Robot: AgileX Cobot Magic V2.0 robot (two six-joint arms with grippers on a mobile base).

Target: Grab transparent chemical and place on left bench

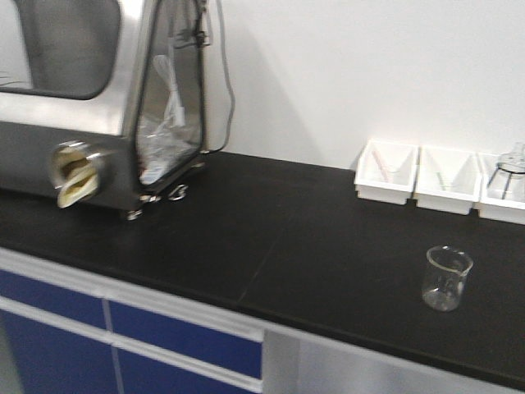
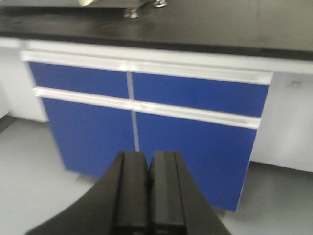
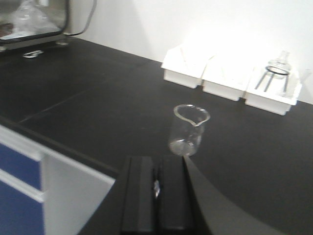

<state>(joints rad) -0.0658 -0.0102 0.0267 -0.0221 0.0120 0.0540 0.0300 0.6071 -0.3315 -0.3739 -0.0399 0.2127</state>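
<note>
A clear glass beaker [image 1: 447,278] stands upright on the black bench [image 1: 271,238], at the right near the front edge. It also shows in the right wrist view [image 3: 188,130], just beyond my right gripper [image 3: 157,161], whose jaws are shut and empty, a short way in front of the beaker. My left gripper [image 2: 148,159] is shut and empty, held out in front of the blue cabinet drawers [image 2: 146,112], higher than the bench edge. Neither gripper shows in the front view.
A steel glove box [image 1: 98,98] with a side port stands at the back left of the bench. Three white trays [image 1: 443,180] line the back wall at right; the rightmost holds a glass flask on a stand [image 3: 276,73].
</note>
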